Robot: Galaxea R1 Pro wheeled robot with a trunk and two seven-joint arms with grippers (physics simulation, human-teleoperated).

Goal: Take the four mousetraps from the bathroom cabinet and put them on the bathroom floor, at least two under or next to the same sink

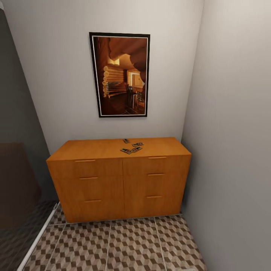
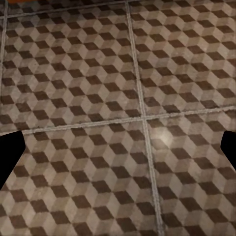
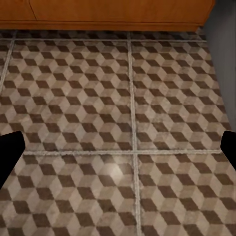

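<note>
I face a narrow corner of the room: pale grey walls meet in the upper right of the head view, and a dark-framed picture [image 1: 119, 75] of a log interior hangs on the back wall, upper centre. Below it, across the middle of the frame, the cabinet [image 1: 94, 180] stands against that wall, orange-brown, with two columns of three drawers and slot handles, its right end close to the side wall. The mousetraps [image 1: 131, 146] lie on its flat top, right of centre, in a loose cluster; I count four small boards, two of them at the front touching or overlapping, though I cannot make out their details. The bathroom floor [image 1: 124, 244] fills the lower part of the frame, cube-patterned tiles in brown, beige and white with pale grout lines. A dark panel runs down the left edge, with a pale strip at its foot.

My left gripper [image 2: 118, 152] hangs over bare tile, its dark fingertips [image 2: 10, 152] at opposite edges of the frame, spread wide, nothing between them. My right gripper [image 3: 118, 152] is likewise wide apart and empty, above a grout crossing, with the cabinet's base along the top of that frame.
</note>
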